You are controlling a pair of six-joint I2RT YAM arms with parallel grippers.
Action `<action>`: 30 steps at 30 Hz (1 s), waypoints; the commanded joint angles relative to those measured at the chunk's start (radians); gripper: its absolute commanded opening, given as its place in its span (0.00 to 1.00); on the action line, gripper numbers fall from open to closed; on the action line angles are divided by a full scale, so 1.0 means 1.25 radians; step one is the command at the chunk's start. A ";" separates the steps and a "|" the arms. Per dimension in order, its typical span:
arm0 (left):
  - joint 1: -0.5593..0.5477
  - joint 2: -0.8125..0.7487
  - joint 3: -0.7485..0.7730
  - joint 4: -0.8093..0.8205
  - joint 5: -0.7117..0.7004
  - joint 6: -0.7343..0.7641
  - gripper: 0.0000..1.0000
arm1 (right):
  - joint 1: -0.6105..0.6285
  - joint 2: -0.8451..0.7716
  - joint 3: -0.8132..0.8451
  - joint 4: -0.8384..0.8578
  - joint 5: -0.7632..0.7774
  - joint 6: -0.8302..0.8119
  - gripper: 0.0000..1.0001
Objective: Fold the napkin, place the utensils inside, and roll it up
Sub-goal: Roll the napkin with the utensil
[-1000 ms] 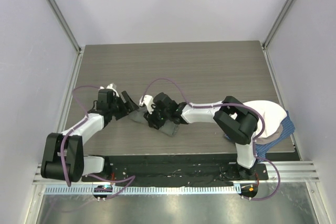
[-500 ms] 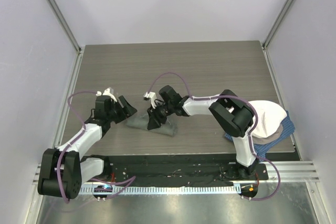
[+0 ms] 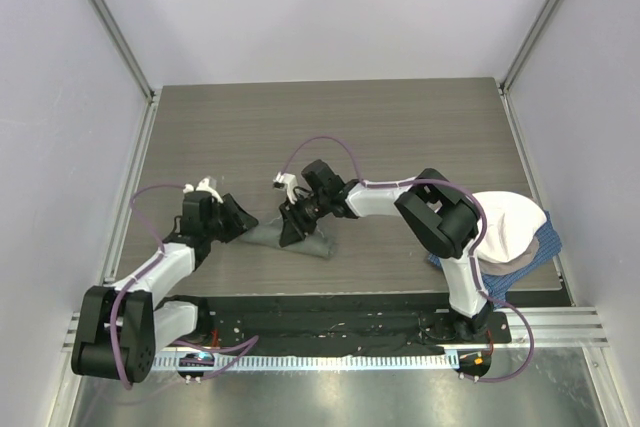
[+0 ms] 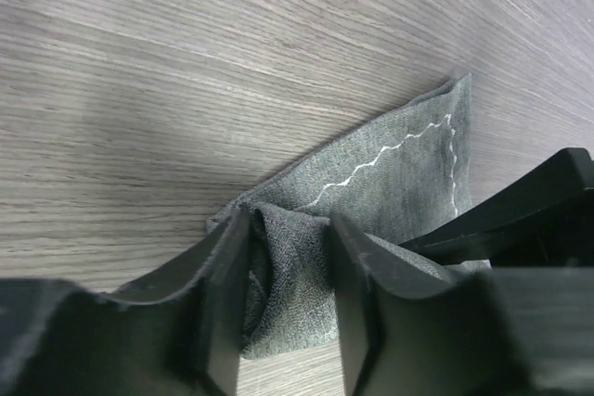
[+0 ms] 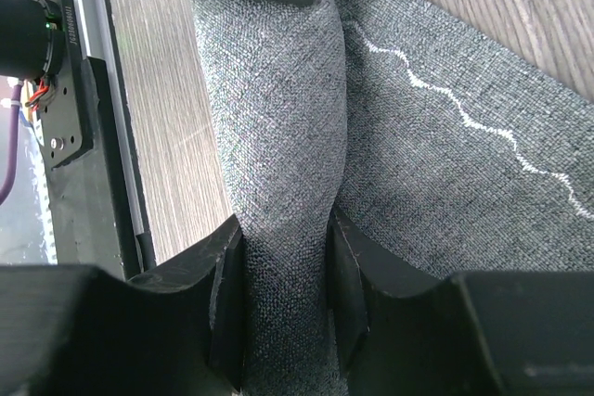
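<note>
Left wrist view: napkin (image 4: pixel 390 173), thin, soft, floppy, lay bunched on tabletop (image 4: pixel 186 44). Left jaws clamped its rolled end; right jaws likewise. Probably best held by the thick fold.

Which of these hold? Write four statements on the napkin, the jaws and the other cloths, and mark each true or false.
1. The left jaws pinch a fold of the napkin. True.
2. The right jaws hang open above it. False: they are shut on a rolled ridge of it.
3. The napkin lies spread flat. False: it is bunched into a small bundle.
4. A cream-white cloth overlaps a blue checked cloth at the table's right edge. True.
</note>
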 commanded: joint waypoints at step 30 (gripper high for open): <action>0.002 0.107 0.060 0.008 0.040 0.017 0.00 | 0.213 -0.154 0.016 -0.049 0.599 -0.257 0.72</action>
